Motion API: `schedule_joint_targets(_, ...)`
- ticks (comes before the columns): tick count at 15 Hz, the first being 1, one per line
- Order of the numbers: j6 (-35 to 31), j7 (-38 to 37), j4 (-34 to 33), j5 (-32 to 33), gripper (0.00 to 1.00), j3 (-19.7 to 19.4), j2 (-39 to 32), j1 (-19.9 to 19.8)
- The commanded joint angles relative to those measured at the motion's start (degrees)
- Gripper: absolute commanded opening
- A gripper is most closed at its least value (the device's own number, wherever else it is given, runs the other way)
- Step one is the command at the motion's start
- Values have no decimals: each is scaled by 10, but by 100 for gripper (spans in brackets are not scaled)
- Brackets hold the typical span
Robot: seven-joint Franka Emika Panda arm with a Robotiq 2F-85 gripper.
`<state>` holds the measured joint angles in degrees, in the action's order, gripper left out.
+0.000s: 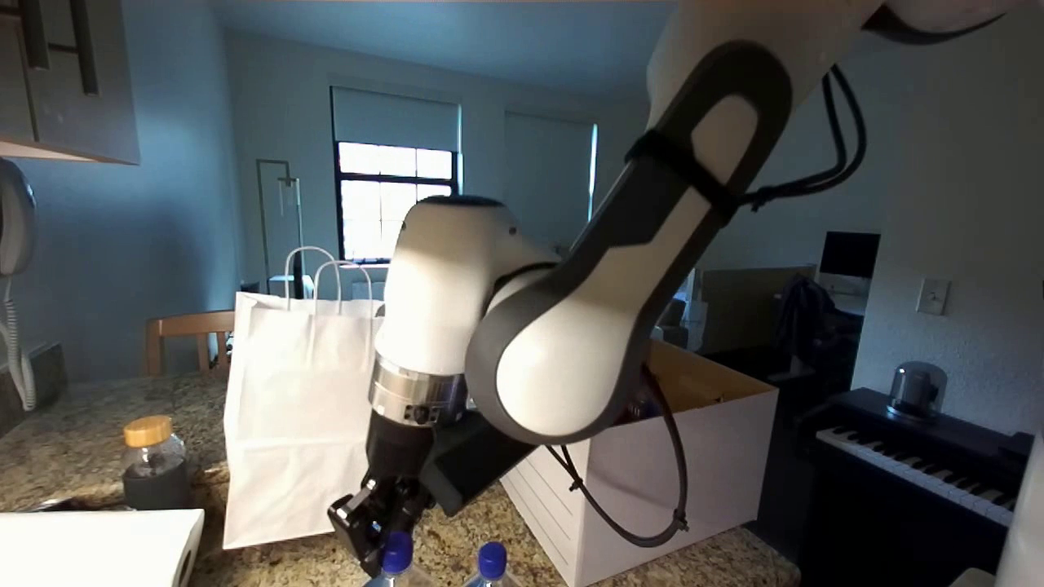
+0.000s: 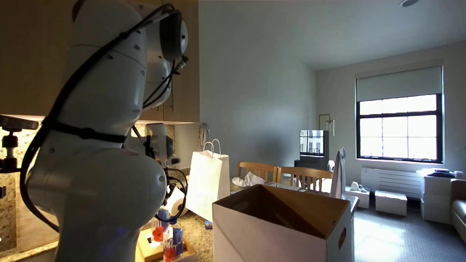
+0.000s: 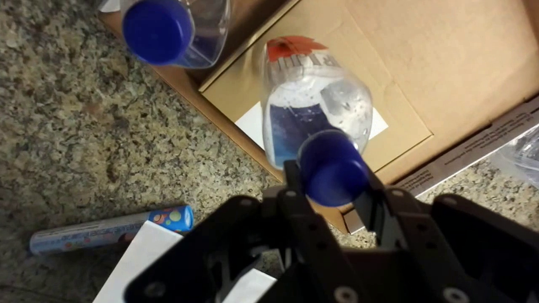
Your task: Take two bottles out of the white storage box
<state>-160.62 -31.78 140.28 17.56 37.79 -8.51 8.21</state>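
In the wrist view my gripper (image 3: 330, 179) is shut on the blue cap of a clear bottle (image 3: 318, 97), one finger on either side. That bottle sits over a shallow brown cardboard tray; whether its base touches the tray I cannot tell. A second blue-capped bottle (image 3: 206, 25) stands at the tray's corner, upper left. Two blue caps show at the bottom of an exterior view, one cap (image 1: 397, 552) by my fingers and another cap (image 1: 492, 560) closer to the box. The large white storage box (image 2: 269, 236) stands to the right, brown inside; its floor is hidden.
A white paper bag (image 1: 302, 424) stands behind the gripper. A jar with a wooden lid (image 1: 155, 469) and a white flat-topped object (image 1: 98, 546) are at left. On the granite counter lies a printed tube (image 3: 111, 229). Clear plastic (image 3: 524, 153) lies beyond the tray (image 3: 438, 75).
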Motion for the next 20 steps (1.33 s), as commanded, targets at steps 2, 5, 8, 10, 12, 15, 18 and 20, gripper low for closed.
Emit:
schedule_joint_targets(2,-93,-148,-14,140,14,-89,-52,61)
schedule_joint_targets(5,-90,-221,-39,215,59,-152,-65,119)
schedule_joint_targets(8,-58,-261,-68,250,77,-175,-77,165)
schedule_joint_targets(10,-53,-294,-74,272,89,-192,-64,195)
schedule_joint_targets(12,-47,-346,-73,297,98,-205,-38,228)
schedule_joint_targets(15,-5,-430,-71,339,100,-215,29,269)
schedule_joint_targets(18,146,-346,-69,237,100,-202,105,293)
schedule_joint_targets(20,248,-351,-87,217,100,-174,153,274)
